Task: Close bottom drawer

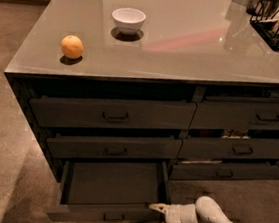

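The bottom drawer (102, 213) is pulled well out of the left-hand stack under the desk (186, 53), with its long flat tray laid open and nothing made out inside it. The step in hand is judged to be the push home, and little of the task is judged done. That push is best made as a flat, steady press on the drawer front, directed straight back toward the desk. A press near the centre pull (113, 216) would be preferred, since force applied at one end may skew the tray and jam it. The tool (157, 218) is placed low, near the floor, at the right-hand end of the drawer front, carried on the pale arm (217, 220) extended from the lower right. Its two fingers (157, 206) are spread apart, one above the other, and nothing is held between them. The upper finger is seen just beside the front's right corner; whether contact is made cannot be told. The fingers should be kept clear of the gap beside the right-hand stack. The orange (72, 46) and bowl (128, 19) on the desk are well apart from the work.
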Controlling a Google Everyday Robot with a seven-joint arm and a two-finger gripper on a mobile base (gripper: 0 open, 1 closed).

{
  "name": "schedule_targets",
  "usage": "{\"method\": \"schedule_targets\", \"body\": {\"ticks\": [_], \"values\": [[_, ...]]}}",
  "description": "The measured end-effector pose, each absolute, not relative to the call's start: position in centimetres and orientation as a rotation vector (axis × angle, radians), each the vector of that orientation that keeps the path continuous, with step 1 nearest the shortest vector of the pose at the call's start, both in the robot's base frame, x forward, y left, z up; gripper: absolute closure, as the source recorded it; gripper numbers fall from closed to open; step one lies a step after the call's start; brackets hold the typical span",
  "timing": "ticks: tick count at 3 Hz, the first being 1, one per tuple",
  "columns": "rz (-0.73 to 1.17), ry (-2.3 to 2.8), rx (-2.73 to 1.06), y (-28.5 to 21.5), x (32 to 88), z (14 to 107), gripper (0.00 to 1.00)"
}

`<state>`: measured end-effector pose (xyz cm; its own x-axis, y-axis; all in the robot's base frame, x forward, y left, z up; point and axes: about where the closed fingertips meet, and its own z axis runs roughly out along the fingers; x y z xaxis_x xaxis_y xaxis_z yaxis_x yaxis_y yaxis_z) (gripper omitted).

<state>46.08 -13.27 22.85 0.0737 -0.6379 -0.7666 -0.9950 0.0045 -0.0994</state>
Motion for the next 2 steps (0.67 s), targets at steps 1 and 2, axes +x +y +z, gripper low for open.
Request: {"method": "schedule_targets", "body": {"ticks": [1,2], "values": [[0.864,1.603,-1.667,-12.8,42.5,21.1,0.55],[0.983,1.574,-1.668,-10.8,40.3,19.2,0.78]]}}
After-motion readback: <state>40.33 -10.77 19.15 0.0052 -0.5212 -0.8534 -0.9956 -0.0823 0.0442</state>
